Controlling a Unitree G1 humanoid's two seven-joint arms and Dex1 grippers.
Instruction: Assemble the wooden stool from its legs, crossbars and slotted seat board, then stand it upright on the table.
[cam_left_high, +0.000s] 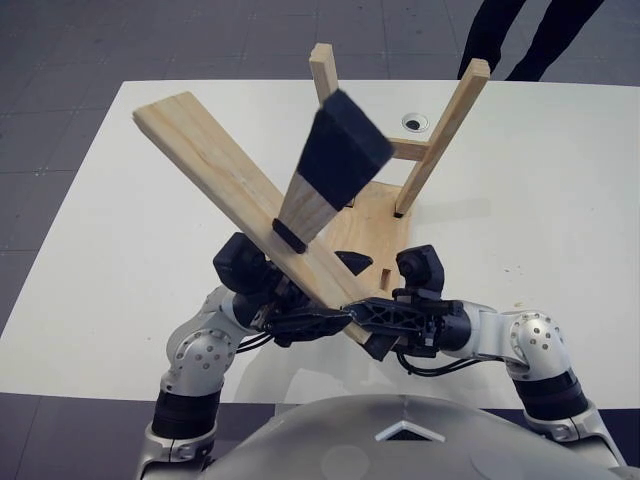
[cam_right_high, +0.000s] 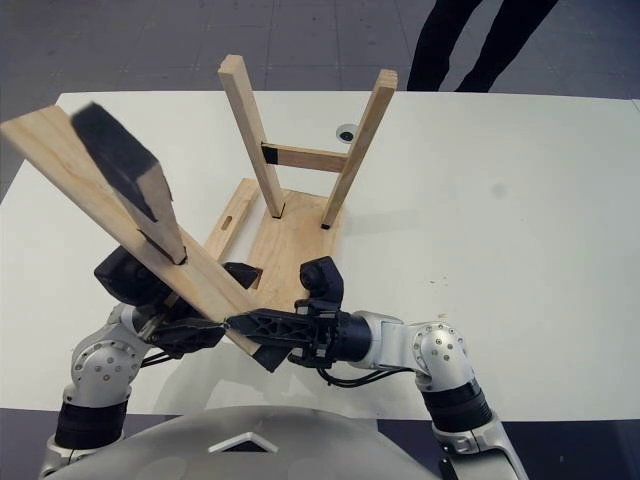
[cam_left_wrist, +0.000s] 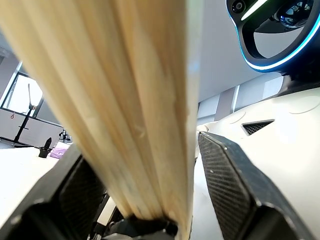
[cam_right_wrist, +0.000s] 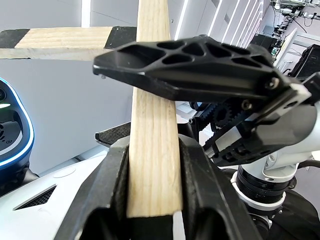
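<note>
1. A loose wooden leg (cam_left_high: 215, 165) slants through the air above a white table (cam_left_high: 560, 200); its top end is high over the table's left side and its bottom end is low, near the robot
2. A short crossbar (cam_left_high: 312, 208) with black-wrapped ends juts from partway along this leg, pointing up towards the head camera
3. The left gripper (cam_left_high: 305, 322) is part open around the leg's lower part; in the left wrist view its fingers (cam_left_wrist: 227, 185) stand apart on either side of the wood
4. The right gripper (cam_left_high: 372, 325), just beside the left one, grips the bottom end of the leg; in the right wrist view its fingers (cam_right_wrist: 112, 190) are closed tight against two opposite faces
5. Just beyond the grippers, the slotted seat board (cam_right_high: 290, 240) lies flat on the middle of the table
6. Two more legs (cam_right_high: 250, 135) stand up from the board, splaying apart at the top, joined by a second crossbar (cam_right_high: 310, 158)
7. A round hole (cam_right_high: 347, 131) sits in the tabletop behind them
</note>
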